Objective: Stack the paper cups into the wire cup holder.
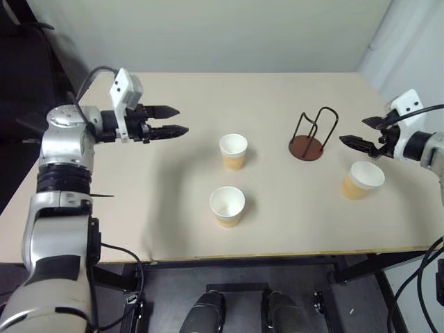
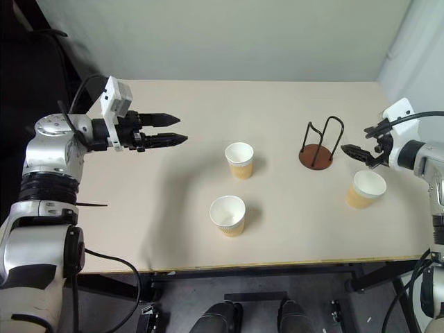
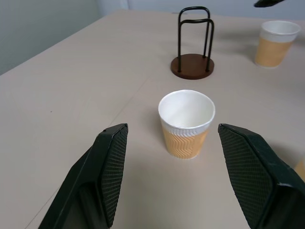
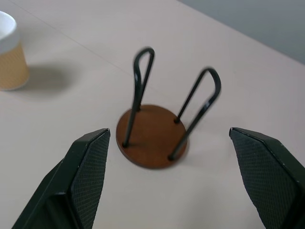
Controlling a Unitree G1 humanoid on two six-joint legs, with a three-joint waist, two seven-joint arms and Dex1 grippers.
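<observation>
Three paper cups stand upright on the tabletop around the empty wire cup holder, while the left pincer and right pincer hover open, gripping nothing.

Open stretch of surface on the left, bare up to the far cup and near cup. Clear lane between those two. Wire cup holder upright to the right, empty inside. Third cup near right, just beside the right hand.
</observation>
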